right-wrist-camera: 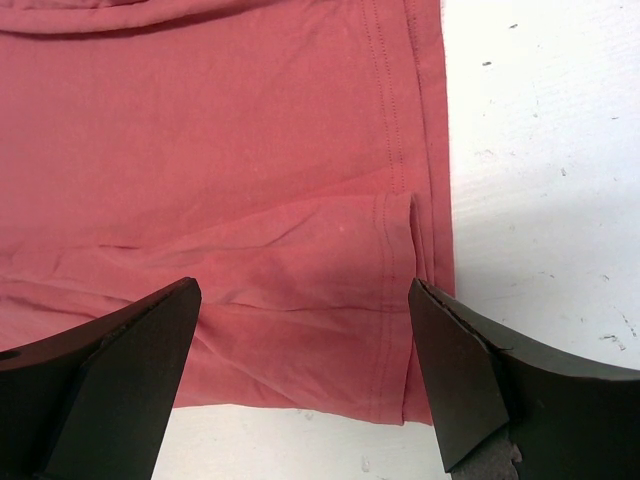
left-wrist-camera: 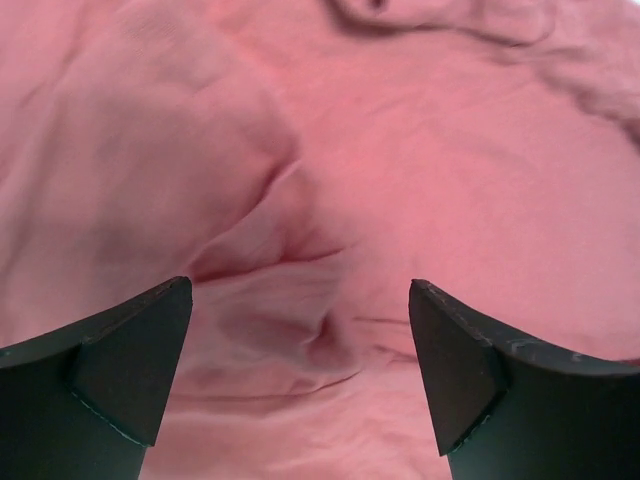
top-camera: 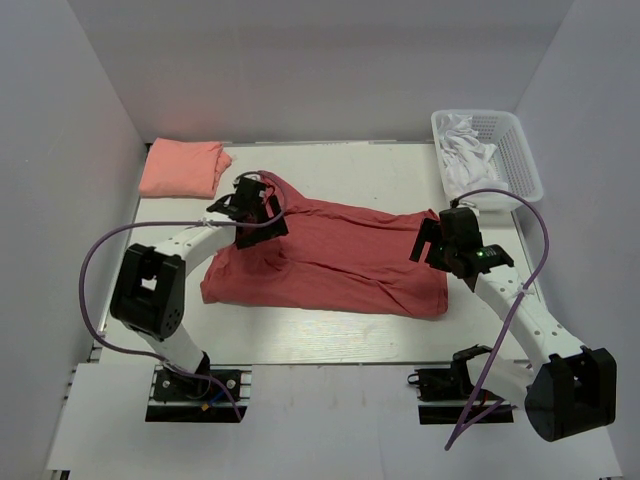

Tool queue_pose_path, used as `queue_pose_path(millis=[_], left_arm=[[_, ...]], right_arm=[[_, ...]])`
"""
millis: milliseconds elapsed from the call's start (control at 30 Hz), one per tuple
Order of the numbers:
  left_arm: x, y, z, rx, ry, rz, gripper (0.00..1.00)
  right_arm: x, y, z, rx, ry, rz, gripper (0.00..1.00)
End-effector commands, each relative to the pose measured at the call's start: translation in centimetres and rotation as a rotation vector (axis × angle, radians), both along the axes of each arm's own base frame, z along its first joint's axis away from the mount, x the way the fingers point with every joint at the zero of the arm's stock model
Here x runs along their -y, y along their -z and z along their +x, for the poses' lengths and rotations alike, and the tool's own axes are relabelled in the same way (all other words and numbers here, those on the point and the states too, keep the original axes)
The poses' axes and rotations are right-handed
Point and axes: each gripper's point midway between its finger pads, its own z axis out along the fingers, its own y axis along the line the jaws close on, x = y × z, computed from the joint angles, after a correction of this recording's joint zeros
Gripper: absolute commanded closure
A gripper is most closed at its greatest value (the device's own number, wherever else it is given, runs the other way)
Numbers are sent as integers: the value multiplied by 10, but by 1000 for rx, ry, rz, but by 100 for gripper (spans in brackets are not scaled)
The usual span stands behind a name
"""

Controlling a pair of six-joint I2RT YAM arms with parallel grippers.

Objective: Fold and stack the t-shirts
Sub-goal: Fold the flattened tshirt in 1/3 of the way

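Left gripper (left-wrist-camera: 300, 375) hangs spread wide over the rumpled far-left part of the brick-red t-shirt (top-camera: 340, 260), which lies flat in the middle of the tabletop (top-camera: 330, 340). Right gripper (right-wrist-camera: 300, 380), spread wide too, hangs over its right hem. A folded salmon-pink t-shirt (top-camera: 183, 168) sits in the far left corner.

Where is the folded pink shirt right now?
From above, the folded pink shirt sits in the table's far left corner, just beyond the left gripper and red shirt.

White table (top-camera: 330, 340), brick-red t-shirt (top-camera: 340, 260) spread mid-table, folded salmon-pink t-shirt (top-camera: 183, 168) far-left, white basket (top-camera: 522, 160) far-right
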Motion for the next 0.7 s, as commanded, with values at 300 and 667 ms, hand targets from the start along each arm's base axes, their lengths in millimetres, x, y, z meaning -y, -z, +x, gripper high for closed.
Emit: queue_pose_path(millis=[300, 667], left_arm=[[-20, 2, -10, -23, -63, 61, 0], [-2, 12, -2, -30, -10, -2, 34]], right_arm=[[4, 1, 0, 9, 1, -15, 10], [9, 1, 1, 10, 15, -36, 10]])
